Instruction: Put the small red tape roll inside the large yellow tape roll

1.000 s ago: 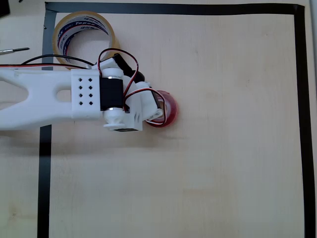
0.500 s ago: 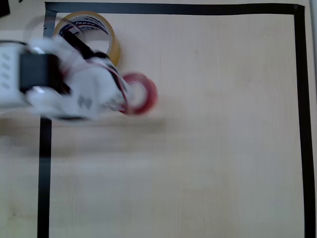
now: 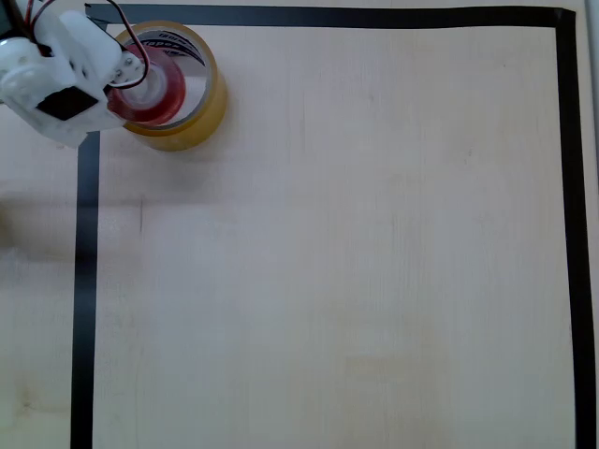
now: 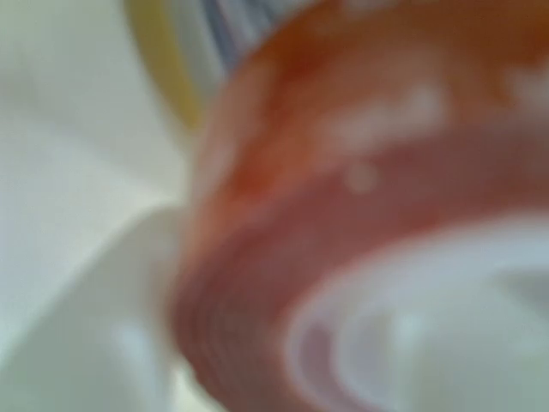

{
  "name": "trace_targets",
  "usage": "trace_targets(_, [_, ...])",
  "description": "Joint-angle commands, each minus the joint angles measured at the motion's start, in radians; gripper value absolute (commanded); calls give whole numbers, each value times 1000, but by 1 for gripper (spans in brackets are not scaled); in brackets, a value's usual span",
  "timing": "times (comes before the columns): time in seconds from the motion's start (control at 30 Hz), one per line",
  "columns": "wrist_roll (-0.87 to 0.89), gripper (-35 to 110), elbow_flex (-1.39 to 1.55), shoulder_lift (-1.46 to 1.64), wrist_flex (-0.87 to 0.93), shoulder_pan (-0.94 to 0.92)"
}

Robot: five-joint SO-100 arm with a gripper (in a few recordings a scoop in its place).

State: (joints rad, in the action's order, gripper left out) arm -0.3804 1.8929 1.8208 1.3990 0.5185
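Note:
In the overhead view the large yellow tape roll (image 3: 192, 112) stands at the table's top left corner, its printed inner core partly showing. The small red tape roll (image 3: 154, 94) hangs over the yellow roll's opening, tilted, with my white gripper (image 3: 131, 73) shut on its left rim. Whether the red roll touches the yellow one, I cannot tell. The wrist view is blurred: the small red tape roll (image 4: 343, 232) looms very close with its white core at lower right, a strip of the large yellow tape roll (image 4: 163, 60) sits behind it, and a white finger (image 4: 103, 335) lies at lower left.
Black tape (image 3: 374, 16) outlines a rectangle on the light wooden table (image 3: 356, 262); its left strip (image 3: 84, 299) runs down under my arm. Wide bare table lies to the right of and below the rolls.
My gripper has carried the red roll from the middle left of the table up and left, to over the yellow roll. The arm has drawn back toward the top left corner.

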Motion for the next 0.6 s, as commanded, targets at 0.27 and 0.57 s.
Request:
trace_targets(0.27, [11, 0, 31, 5, -89, 78])
trace_targets(0.57, [11, 23, 43, -3, -107, 64])
